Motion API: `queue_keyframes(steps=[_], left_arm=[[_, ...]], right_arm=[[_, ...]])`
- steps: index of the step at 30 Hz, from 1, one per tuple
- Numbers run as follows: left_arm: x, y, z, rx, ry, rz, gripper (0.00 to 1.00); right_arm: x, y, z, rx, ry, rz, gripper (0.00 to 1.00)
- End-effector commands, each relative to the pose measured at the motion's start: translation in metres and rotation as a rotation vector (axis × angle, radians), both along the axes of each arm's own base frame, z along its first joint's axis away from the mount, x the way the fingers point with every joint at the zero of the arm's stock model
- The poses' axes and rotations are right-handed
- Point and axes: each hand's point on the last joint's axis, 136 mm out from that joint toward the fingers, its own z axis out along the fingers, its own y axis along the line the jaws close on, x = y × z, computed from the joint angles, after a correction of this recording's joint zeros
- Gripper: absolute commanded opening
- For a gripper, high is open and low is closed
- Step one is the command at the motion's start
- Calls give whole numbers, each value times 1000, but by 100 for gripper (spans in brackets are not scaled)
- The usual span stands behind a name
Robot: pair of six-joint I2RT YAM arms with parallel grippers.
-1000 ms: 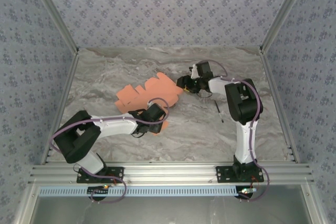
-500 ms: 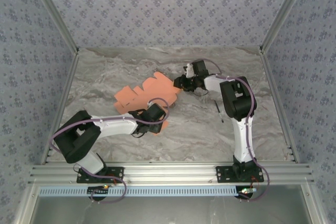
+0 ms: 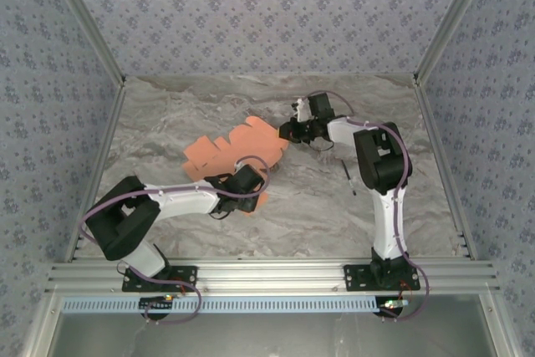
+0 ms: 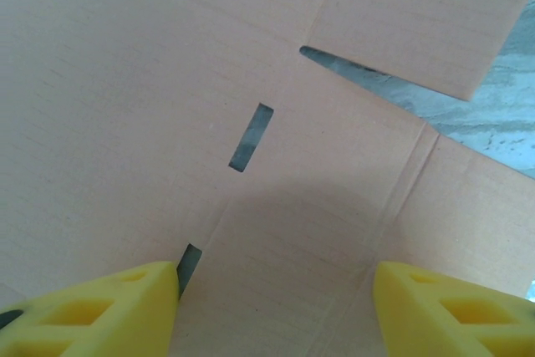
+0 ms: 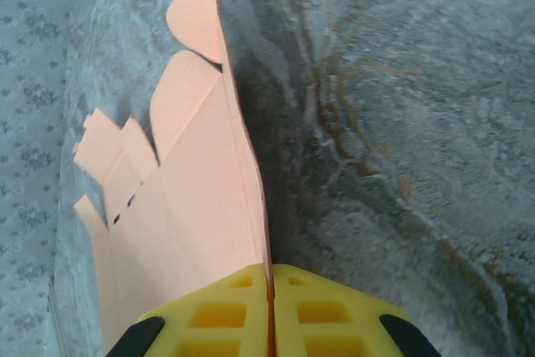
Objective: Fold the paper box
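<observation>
The right gripper [image 5: 269,280] has its yellow fingers [image 5: 217,315] pressed together on the near edge of the paper box [image 5: 201,206], a salmon-orange die-cut sheet whose pinched side stands up off the marbled table [image 5: 401,165], with rounded flaps [image 5: 194,18] at its far end. The left gripper [image 4: 272,286] has its jaws apart, its yellow fingertips [image 4: 109,307] low over the flat card near two narrow slots [image 4: 251,136]. From above, the sheet lies unfolded mid-table between the two grippers, the right one at its right-hand edge and the left one over its near edge.
</observation>
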Motion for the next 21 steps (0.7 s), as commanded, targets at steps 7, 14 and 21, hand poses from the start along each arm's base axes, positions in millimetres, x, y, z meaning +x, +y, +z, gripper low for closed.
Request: queue_keyframes(steps=[7, 14, 21], left_arm=[[12, 5, 76, -27, -135, -9, 67], [35, 24, 172, -246, -285, 15, 70], [68, 55, 251, -427, -428, 22, 73]], right_arm=[[-40, -21, 97, -4, -211, 162, 3], [-81, -36, 173, -17, -439, 259, 0], [-125, -47, 241, -39, -693, 332, 0]])
